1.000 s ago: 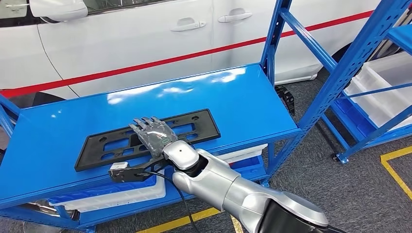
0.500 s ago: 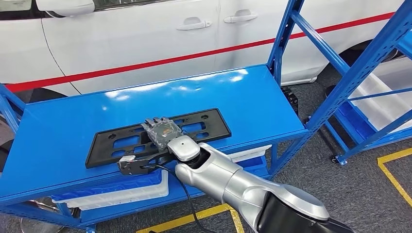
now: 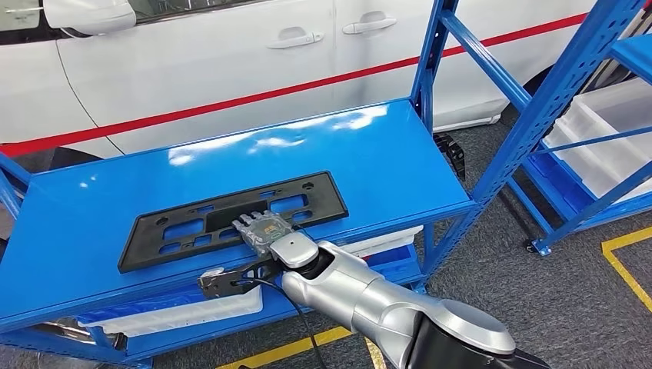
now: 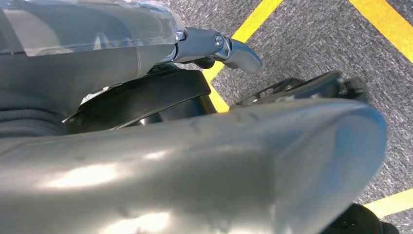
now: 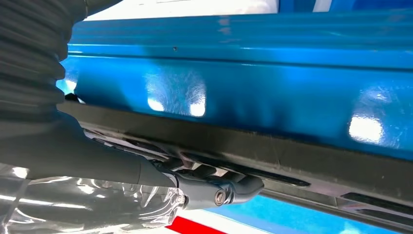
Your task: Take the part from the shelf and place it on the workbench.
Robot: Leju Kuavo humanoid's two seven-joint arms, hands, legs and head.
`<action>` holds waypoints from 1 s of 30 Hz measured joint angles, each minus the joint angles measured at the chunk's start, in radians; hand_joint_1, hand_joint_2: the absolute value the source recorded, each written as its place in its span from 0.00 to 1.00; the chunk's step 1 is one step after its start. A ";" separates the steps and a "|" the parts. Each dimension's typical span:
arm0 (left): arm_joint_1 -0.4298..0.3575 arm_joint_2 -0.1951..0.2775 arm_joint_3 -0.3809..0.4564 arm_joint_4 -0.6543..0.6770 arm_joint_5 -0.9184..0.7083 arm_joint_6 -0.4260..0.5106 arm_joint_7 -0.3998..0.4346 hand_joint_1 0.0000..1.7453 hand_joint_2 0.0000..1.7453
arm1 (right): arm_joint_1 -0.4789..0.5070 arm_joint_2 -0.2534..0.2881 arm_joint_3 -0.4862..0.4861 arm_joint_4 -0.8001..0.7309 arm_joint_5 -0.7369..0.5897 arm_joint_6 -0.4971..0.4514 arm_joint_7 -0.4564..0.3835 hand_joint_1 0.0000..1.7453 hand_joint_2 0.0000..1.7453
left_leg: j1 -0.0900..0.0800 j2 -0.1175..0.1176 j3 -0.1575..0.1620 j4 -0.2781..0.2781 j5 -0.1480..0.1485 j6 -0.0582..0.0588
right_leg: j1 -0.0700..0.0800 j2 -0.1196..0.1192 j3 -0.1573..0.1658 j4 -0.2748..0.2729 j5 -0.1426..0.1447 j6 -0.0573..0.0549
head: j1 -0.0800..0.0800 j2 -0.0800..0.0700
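Observation:
The part is a long black plate with cut-outs (image 3: 192,223), lying flat on the blue workbench (image 3: 346,146) near its front edge. My right hand (image 3: 265,229) lies over the plate's front edge at its middle, fingers stretched flat on top. In the right wrist view the plate's dark edge (image 5: 292,156) runs across the blue top, with the thumb's tip (image 5: 229,190) just beside it and not wrapped around it. My left hand (image 4: 146,44) hangs over the grey floor with its thumb straight and nothing in it.
A white car (image 3: 231,61) with a red stripe stands close behind the bench. A blue upright post (image 3: 430,54) rises at the bench's right end. A second blue rack with white bins (image 3: 607,146) stands at the right. A white bin (image 3: 177,311) sits under the bench top.
My right hand has drawn back from the plate's middle towards its front edge. The plate has stayed where it lay. The head camera swung a little and returned.

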 joint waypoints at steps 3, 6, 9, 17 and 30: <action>-0.001 0.000 0.000 0.000 0.000 0.000 0.000 0.00 0.00 | 0.000 0.001 0.002 0.006 -0.001 0.000 -0.003 0.00 1.00 | -0.005 0.000 0.085 -0.175 0.062 0.015 | 0.004 0.002 0.000 0.005 -0.004 0.010 | 0.000 0.000; 0.000 0.000 0.000 0.000 0.000 0.000 -0.001 0.00 0.00 | 0.000 0.001 0.005 0.011 -0.002 0.000 -0.004 0.00 1.00 | -0.008 -0.001 0.090 -0.191 0.065 0.033 | 0.004 0.002 -0.002 0.005 -0.005 0.026 | 0.001 0.000; -0.001 -0.001 0.000 0.000 0.000 -0.002 -0.003 0.00 0.00 | -0.002 0.001 0.008 0.015 -0.007 0.000 -0.004 0.00 1.00 | -0.002 0.001 0.093 -0.200 0.072 0.049 | 0.001 0.001 -0.032 0.073 -0.051 0.043 | 0.002 0.000; 0.001 -0.001 0.000 0.000 0.000 -0.011 -0.004 0.00 0.00 | -0.003 -0.002 0.011 0.030 -0.043 -0.003 0.003 0.00 1.00 | -0.005 -0.002 0.093 -0.193 0.066 0.046 | -0.005 0.000 -0.041 0.080 -0.020 0.041 | 0.003 0.000; 0.002 -0.001 -0.001 0.000 -0.011 -0.026 -0.003 0.00 0.00 | -0.022 0.002 0.011 0.048 -0.077 -0.035 0.036 0.00 1.00 | 0.000 -0.001 -0.017 0.047 -0.027 -0.001 | -0.002 -0.001 -0.004 0.005 -0.001 0.000 | 0.000 0.000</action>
